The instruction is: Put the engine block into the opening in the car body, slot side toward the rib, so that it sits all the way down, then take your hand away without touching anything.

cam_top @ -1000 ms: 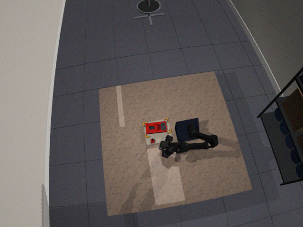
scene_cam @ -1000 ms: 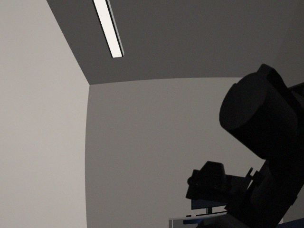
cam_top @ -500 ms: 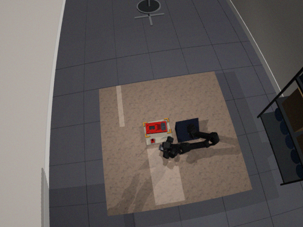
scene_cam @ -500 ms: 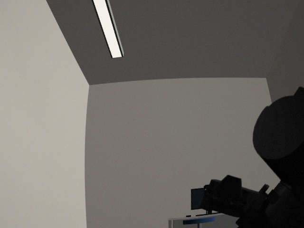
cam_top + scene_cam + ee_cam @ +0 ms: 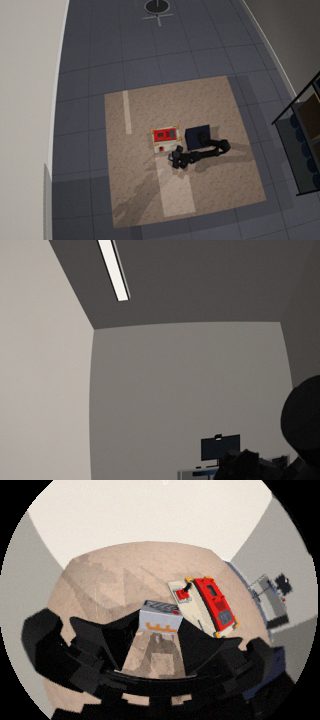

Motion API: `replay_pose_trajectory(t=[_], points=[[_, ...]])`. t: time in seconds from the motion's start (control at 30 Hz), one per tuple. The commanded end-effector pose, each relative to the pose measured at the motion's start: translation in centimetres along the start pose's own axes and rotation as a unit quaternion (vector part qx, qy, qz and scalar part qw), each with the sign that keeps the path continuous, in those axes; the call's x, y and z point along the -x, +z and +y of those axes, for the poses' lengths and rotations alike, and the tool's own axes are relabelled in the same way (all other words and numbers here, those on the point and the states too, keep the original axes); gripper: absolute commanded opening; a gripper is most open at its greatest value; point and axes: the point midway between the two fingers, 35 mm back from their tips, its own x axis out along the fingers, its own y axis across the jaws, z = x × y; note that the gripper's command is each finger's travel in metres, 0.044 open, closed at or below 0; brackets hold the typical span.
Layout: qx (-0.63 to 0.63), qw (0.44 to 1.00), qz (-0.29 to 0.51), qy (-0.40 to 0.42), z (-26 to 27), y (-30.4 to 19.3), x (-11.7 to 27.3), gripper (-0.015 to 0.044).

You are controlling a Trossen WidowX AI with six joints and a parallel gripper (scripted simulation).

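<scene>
The engine block [image 5: 169,157] [image 5: 160,620] is light grey with a dark top and an orange mark on the side facing the wrist camera. My gripper [image 5: 171,157] [image 5: 159,615] is shut on it and holds it above the mat, in front of the car body's board. The red car body [image 5: 155,137] [image 5: 218,605] lies within orange corner brackets, to the right in the wrist view. Its dark opening [image 5: 160,134] [image 5: 212,590] shows. The rib and the block's slot side cannot be made out.
The pale board [image 5: 169,147] [image 5: 193,608] carries the car body and a small red piece with a black top [image 5: 161,148] [image 5: 183,595]. The dark blue base block [image 5: 192,138] under the arm stands right of the board in the top view.
</scene>
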Motion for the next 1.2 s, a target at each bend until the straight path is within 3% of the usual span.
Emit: replay_pose_trajectory(t=[0.0,1.17], points=[[-0.003,1.000,0.000,-0.005,-0.3,-0.7,-0.6,0.0000],[-0.004,1.000,0.001,-0.005,-0.4,-5.1,-4.3,0.0000]])
